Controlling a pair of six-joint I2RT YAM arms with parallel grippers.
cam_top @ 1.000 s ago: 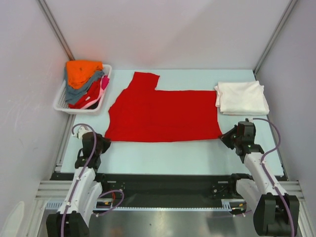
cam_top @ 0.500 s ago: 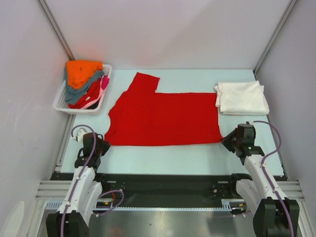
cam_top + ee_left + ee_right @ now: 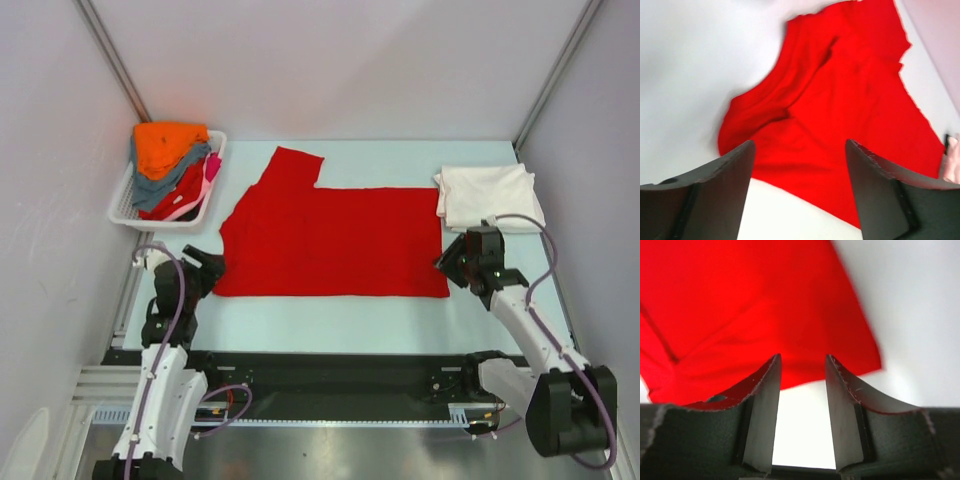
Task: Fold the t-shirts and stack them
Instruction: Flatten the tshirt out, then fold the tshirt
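The red t-shirt [image 3: 335,240] lies spread flat across the middle of the counter [image 3: 380,315], its one visible sleeve reaching toward the far edge and its near long side running parallel to the near edge. In the left wrist view the cloth shows a soft ridge and a few folds near the corner closest to that camera.

The left tool [image 3: 208,268] sits just off the shirt's near-left corner, its jaws spread apart with nothing between them; the red cloth lies beyond the fingertips [image 3: 732,170]. The right tool [image 3: 448,266] sits at the shirt's near-right corner, jaws parted as well and empty, with the hem corner showing just past its fingers [image 3: 765,405]. From above it is hard to tell whether either tool touches the fabric, though the wrist views suggest a small gap.

A folded cream-white t-shirt [image 3: 490,197] rests at the far-right corner of the counter, just beyond the right tool. At the far-left corner a white mesh basket [image 3: 125,212] holds a heap of shirts [image 3: 170,165]: orange on top, grey-teal under it, and red with pink trim at the front.
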